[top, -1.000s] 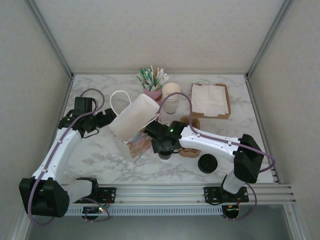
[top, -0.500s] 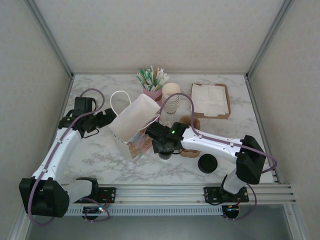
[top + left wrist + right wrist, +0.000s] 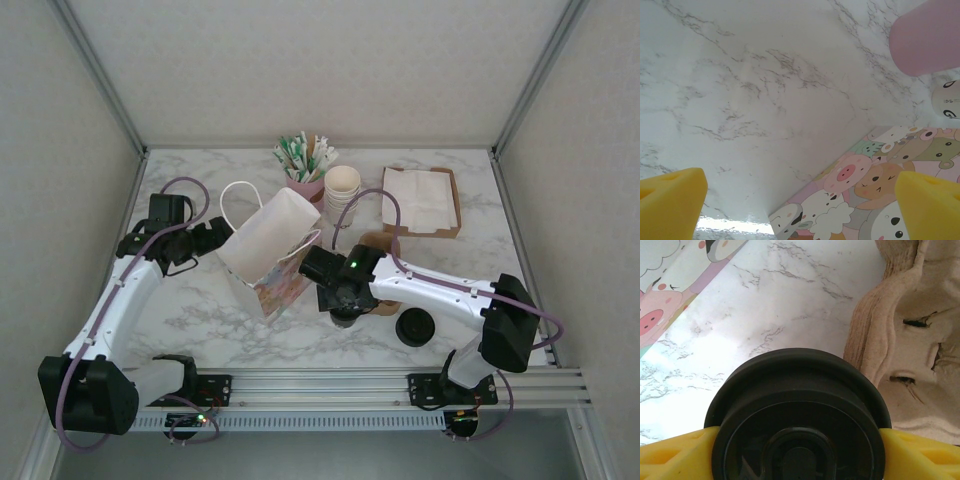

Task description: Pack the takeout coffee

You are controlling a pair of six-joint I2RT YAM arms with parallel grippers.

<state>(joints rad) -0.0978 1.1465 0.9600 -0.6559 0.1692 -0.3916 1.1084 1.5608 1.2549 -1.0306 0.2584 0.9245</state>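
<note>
**Near edge.** The takeout coffee (image 3: 799, 405) stands on the table (image 3: 200, 310) close to the near edge, about midway between the left and right edges. From the right wrist view its top is a round black plastic lid with a thick raised outer rim and a recessed centre holding a smaller ring. The lid hides the cup body. The right end effector (image 3: 797, 455) holds the takeout coffee, with one yellow finger (image 3: 675, 455) pressed against each side of the lid rim. A loose black lid (image 3: 414, 327) lies apart from it, nearer the right edge. A brown pulp cup carrier (image 3: 910, 340) lies just beside the takeout coffee on its right.

**Middle.** A paper bag (image 3: 268, 255) printed with cartoon animals stands tilted, left of the takeout coffee. The left end effector (image 3: 800, 200) sits at the bag's left side, near the left edge. It is spread wide, with only table and the bag's printed wall between its fingers.

**Far edge.** A stack of cream paper cups (image 3: 342, 190), a pink holder (image 3: 305, 185) of sticks and a brown napkin box (image 3: 425, 232) stand in a row.
</note>
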